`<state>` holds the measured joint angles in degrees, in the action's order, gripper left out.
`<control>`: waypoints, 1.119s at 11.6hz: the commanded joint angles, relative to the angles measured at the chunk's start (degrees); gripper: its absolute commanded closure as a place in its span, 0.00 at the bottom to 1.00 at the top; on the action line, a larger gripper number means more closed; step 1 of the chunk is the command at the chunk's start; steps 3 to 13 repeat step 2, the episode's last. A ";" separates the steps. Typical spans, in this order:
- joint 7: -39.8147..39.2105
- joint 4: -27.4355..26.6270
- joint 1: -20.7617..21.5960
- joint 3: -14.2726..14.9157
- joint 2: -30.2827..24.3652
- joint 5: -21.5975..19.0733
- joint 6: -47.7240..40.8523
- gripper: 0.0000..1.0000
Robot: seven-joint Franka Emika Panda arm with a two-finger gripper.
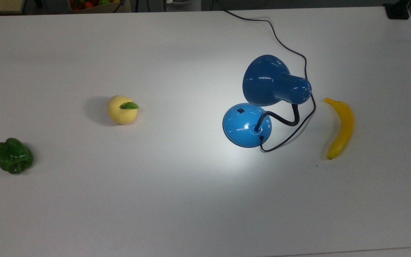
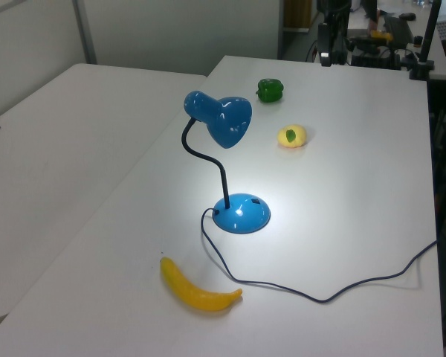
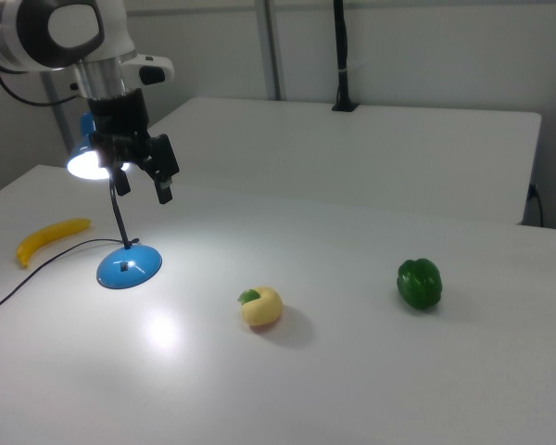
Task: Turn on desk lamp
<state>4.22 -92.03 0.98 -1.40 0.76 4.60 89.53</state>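
The desk lamp stands lit on the white table: its light-blue domed base carries a small black switch, and the darker blue shade hangs above on a black gooseneck. A bright pool of light lies on the table around the base. In the right view the bulb glows inside the shade above the base. My gripper hangs open in the air away from the shade, well above the table, holding nothing. In the left view the gripper is at the far table edge, far from the lamp.
A yellow banana lies to the top view's right of the lamp. A yellow fruit with a green leaf and a green bell pepper sit to the top view's left. The dark cord runs from the base to the far edge.
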 commanded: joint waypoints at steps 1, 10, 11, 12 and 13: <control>0.96 0.89 1.22 1.48 -0.32 -0.56 -1.81 0.00; 0.96 0.89 1.22 1.48 -0.32 -0.56 -1.81 0.00; 0.96 0.89 1.22 1.48 -0.32 -0.56 -1.81 0.00; 0.96 0.89 1.22 1.48 -0.32 -0.56 -1.81 0.00; 0.96 0.89 1.22 1.48 -0.32 -0.56 -1.81 0.00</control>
